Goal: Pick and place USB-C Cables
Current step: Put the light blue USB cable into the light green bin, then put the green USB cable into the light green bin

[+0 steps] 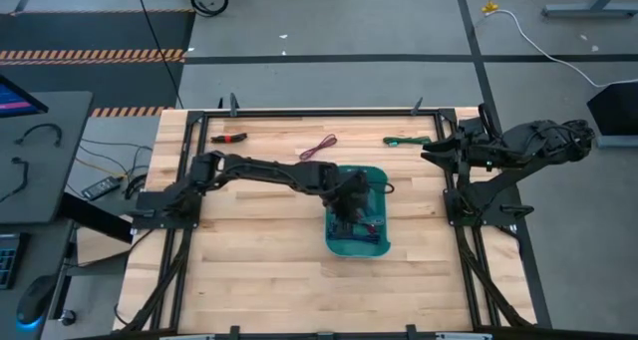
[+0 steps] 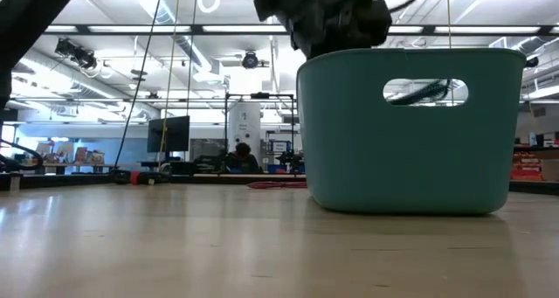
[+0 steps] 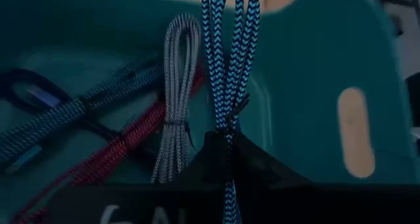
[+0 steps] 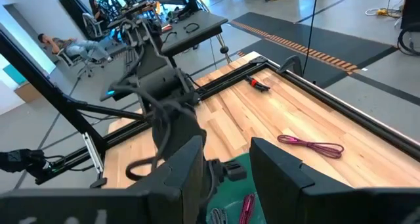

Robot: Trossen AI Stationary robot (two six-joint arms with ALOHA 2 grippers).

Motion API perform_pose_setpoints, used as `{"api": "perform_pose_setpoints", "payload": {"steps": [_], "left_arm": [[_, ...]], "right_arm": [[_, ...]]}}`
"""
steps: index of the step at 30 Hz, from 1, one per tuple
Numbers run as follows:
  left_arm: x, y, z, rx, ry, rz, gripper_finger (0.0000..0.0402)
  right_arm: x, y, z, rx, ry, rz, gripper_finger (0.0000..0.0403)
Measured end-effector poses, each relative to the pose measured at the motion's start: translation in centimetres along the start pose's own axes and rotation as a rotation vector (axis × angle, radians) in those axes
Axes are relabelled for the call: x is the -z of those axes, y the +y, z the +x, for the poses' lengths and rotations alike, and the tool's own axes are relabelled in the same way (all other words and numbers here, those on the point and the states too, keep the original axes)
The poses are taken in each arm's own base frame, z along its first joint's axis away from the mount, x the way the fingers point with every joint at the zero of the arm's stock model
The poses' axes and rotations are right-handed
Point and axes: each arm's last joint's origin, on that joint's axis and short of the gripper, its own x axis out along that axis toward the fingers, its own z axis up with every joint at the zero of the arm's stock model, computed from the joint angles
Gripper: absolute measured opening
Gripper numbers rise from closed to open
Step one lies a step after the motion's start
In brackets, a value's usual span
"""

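Left arm: while I watch from above, my left gripper (image 1: 351, 202) reaches across the wooden table (image 1: 259, 270) and hangs over the teal plastic bin (image 1: 377, 242).
Left grip: in the left wrist view I see its fingers pinched tight on a blue-and-black braided USB-C cable (image 3: 230, 46), which dangles into the bin.
Bin contents: I count a grey braided cable (image 3: 176, 99), a red braided cable (image 3: 125, 142) and a dark blue braided cable (image 3: 59, 119) lying on the bin floor.
Loose cables, clock-face from the bin: a magenta coiled cable (image 1: 318, 148) at about 11 o'clock, a red cable with black ends (image 1: 228, 138) near 10 o'clock, a green cable (image 1: 405, 140) at about 1 o'clock, all well apart from the bin.
Right arm: my right gripper (image 1: 435, 152) waits at the table's right edge, near 2 o'clock, fingers spread and holding nothing.
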Motion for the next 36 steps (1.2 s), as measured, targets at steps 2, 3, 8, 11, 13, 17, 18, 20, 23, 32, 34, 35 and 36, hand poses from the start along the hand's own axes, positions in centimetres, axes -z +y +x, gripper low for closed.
{"api": "perform_pose_setpoints", "payload": {"steps": [2,3,8,11,13,17,18,20,23,32,34,35,36], "left_arm": [[0.1,-0.2,0.5,0.004,0.002,-0.013,0.0022],[0.2,-0.2,0.7,0.005,0.008,-0.017,0.002],[0.8,-0.2,1.8,0.003,0.05,-0.027,0.0027],[0.7,-0.3,1.7,-0.013,0.036,-0.02,0.0046],[0.7,-0.2,1.8,-0.019,0.043,-0.025,0.0062],[0.7,-0.2,1.8,-0.004,0.041,-0.025,0.0099],[0.7,-0.3,1.8,0.002,0.043,-0.028,0.0108],[0.6,-0.2,1.7,0.013,0.043,-0.054,0.0124],[-0.3,-0.1,0.7,0.048,0.017,-0.111,0.0143],[-5.7,-0.2,-8.9,-0.013,-0.198,-0.182,0.0142],[-6.3,-0.6,-11.7,-0.067,-0.22,-0.155,0.0136],[-6.5,-0.9,-13.1,-0.099,-0.235,-0.135,0.0133],[-6.7,-1.2,-14.4,-0.138,-0.243,-0.112,0.0131]], "right_arm": [[0.0,0.0,0.0,0.003,0.004,0.01,0.0132],[0.1,0.0,0.0,0.004,0.007,0.013,0.0132],[0.1,-0.1,0.0,0.007,0.011,0.017,0.0132],[0.1,-0.1,0.0,0.008,0.012,0.017,0.0132],[0.1,-0.1,0.0,0.008,0.013,0.016,0.0132],[0.1,-0.1,0.0,0.008,0.013,0.015,0.0132],[0.1,-0.1,0.0,0.008,0.013,0.015,0.0132],[0.2,-0.1,0.0,0.009,0.014,0.014,0.0132],[0.2,-0.1,0.0,0.009,0.016,0.012,0.0132],[0.5,-0.3,0.0,0.029,0.045,0.001,0.0132],[0.6,-0.4,0.0,0.039,0.059,0.019,0.0132],[0.8,-0.5,0.0,0.048,0.072,0.028,0.0132],[1.0,-0.6,0.0,0.061,0.089,0.035,0.0132]]}}
